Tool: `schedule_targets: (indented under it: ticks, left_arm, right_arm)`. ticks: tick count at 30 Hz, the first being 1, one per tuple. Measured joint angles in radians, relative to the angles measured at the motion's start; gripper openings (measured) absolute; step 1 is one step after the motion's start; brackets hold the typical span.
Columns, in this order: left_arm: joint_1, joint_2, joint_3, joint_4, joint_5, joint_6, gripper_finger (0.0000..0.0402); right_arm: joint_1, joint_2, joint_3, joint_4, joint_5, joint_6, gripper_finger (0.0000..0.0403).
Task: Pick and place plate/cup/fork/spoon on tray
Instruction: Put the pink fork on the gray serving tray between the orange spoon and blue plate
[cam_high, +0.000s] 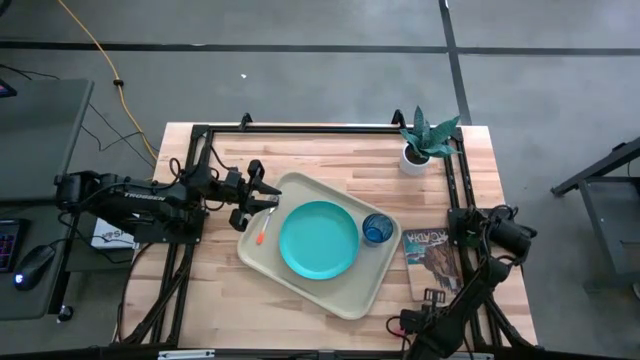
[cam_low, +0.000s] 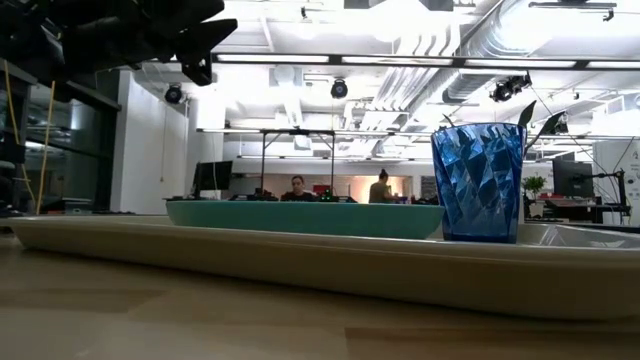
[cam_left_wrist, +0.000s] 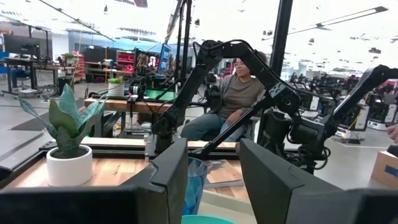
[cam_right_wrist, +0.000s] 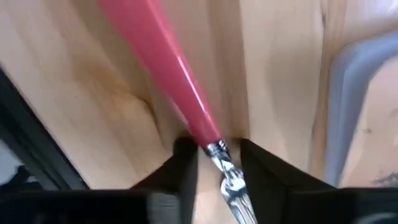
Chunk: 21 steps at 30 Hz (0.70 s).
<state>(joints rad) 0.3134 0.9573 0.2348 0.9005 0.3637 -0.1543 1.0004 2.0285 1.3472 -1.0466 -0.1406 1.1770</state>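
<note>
High view: the tray (cam_high: 352, 296) lies slantwise on the wooden counter (cam_high: 330, 160). The teal plate (cam_high: 318, 238) rests in its middle and the blue cup (cam_high: 377, 229) stands upright just beside the plate. The orange-handled spoon (cam_high: 263, 230) lies inside the tray's left end. The left tool (cam_high: 268, 196) hovers over that end, fingers spread and empty. In the right wrist view, the right tool (cam_right_wrist: 217, 148) is low over the bare counter with its fingers apart on either side of the red-handled fork (cam_right_wrist: 168, 74), straddling the neck where handle meets metal. The fork lies flat outside the tray.
</note>
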Motion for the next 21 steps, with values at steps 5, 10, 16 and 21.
schedule_targets:
  ticks: [5,10,16,21]
  left_arm:
    - [0.000,0.000,0.000,-0.006,0.000,0.000,0.0127]
    - [0.000,0.000,0.000,-0.006,0.000,0.000,0.0127]
    - [0.000,0.000,0.000,-0.007,0.000,0.000,0.0127]
    - [0.000,0.000,0.000,-0.007,0.000,0.000,0.0127]
  right_arm:
    - [-0.001,0.000,0.000,-0.012,-0.003,-0.044,0.0014]
    - [-0.007,0.003,0.014,-0.032,-0.005,-0.064,0.0025]
    - [-0.007,0.004,0.117,-0.160,0.028,-0.105,0.0005]
    - [-0.014,0.004,0.260,-0.250,0.143,-0.157,0.0001]
